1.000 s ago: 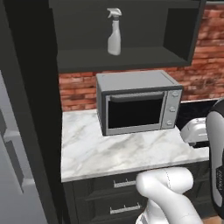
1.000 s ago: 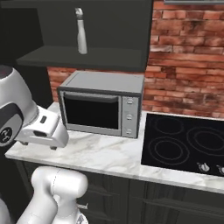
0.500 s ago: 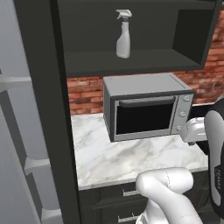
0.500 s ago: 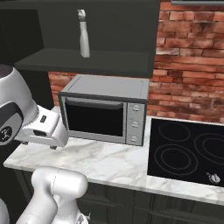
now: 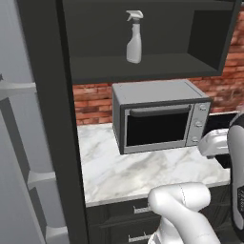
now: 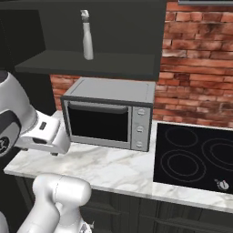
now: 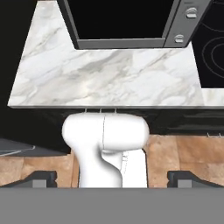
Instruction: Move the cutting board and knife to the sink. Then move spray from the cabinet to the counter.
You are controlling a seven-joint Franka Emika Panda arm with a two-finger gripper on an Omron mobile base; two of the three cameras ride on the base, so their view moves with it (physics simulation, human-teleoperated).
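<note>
Left base view: the spray [image 5: 134, 39] is seen upright in the cabinet [image 5: 205, 35] above the microwave [image 5: 159, 120]; the gripper [image 7: 112, 178], spread wide and empty, should be raised squarely to its waist.

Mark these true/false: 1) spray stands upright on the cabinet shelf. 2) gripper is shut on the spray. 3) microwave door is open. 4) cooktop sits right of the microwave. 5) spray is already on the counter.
1) True: the spray stands upright in the cabinet.
2) False: the gripper is open, holding nothing, low before the counter.
3) False: the microwave door is closed.
4) True: the cooktop lies right of it.
5) False: it is on the shelf above.
</note>
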